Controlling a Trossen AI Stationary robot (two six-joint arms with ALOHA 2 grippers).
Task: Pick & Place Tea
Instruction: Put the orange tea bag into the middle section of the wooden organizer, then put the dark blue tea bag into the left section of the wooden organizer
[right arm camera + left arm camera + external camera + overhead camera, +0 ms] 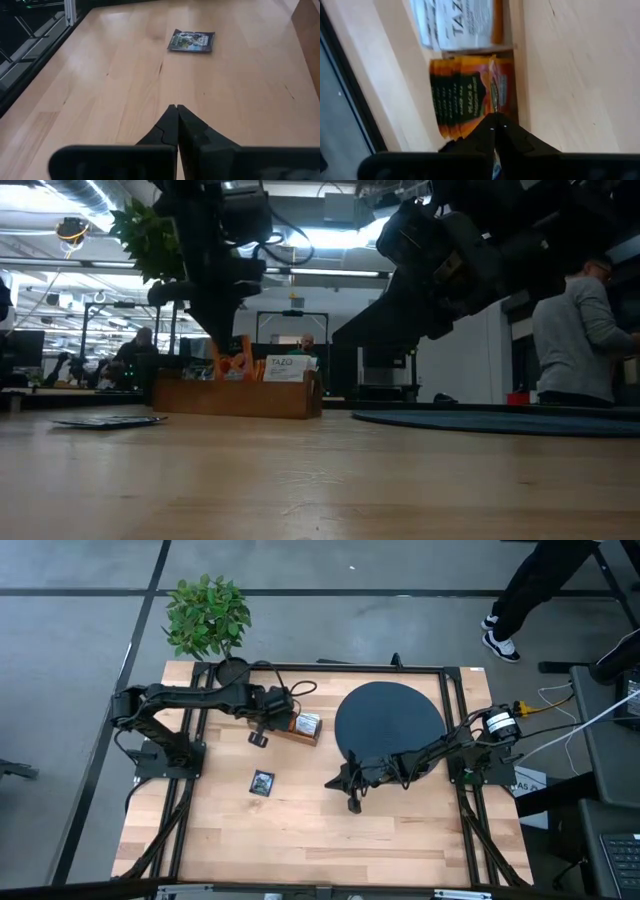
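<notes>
Tea sachets [470, 95] in wooden tray [300, 736]: left gripper [495, 120] pinched together at 1 red-orange sachet's edge, which may slip or drag neighbours; right gripper [176, 109] closed, empty.

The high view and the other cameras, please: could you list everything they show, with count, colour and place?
Wooden tray: one, brown, far left-centre of the table, sachets standing in it.
Red-orange sachets: a stack, count unclear, in one tray compartment.
White sachets: a few, white with an orange edge, in the next compartment.
Dark sachet: one, dark with green, flat on the table nearer the front.
Disc: one, black, round, far right-centre.
Plant: one, green, far left corner.
Table: one, light wood.
People: at least three, one in a grey top in the room on the right, others in the background at left and centre.
Left gripper: shut, over the tray at the red-orange stack.
Right gripper: shut, over bare table.
</notes>
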